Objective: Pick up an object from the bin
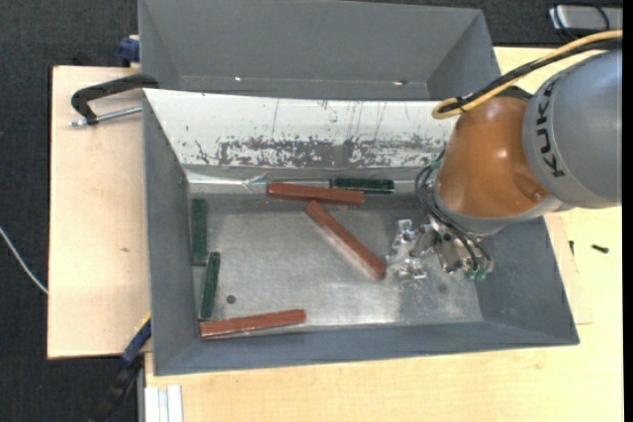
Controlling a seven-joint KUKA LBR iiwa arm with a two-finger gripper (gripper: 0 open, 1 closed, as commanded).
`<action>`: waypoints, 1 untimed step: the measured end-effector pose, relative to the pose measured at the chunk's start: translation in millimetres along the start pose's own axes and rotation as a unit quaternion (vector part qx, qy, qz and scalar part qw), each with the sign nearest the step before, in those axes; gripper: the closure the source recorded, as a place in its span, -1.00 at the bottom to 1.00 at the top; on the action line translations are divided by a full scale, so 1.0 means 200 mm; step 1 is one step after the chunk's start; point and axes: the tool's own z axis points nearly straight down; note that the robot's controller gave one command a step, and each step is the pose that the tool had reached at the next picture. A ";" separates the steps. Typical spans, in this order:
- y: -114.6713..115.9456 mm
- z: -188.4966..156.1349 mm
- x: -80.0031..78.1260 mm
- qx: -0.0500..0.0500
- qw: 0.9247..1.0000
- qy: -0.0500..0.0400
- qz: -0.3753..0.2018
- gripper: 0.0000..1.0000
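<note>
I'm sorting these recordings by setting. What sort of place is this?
Probably a robotics lab or test bench: an industrial KUKA arm, its claw down in a grey metal bin, and a few loose red-brown sticks and dark green sticks.

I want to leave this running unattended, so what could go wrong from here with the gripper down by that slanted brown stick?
1. The gripper sits at the lower end of the slanted brown stick, not over its middle. A grab there may let the stick tilt or slip out.
2. It works close to the bin's right wall, so the orange wrist cover might brush that wall on the way up.
</note>
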 end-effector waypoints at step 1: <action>0.00 0.01 -0.01 0.001 1.000 -0.009 0.000 -1.00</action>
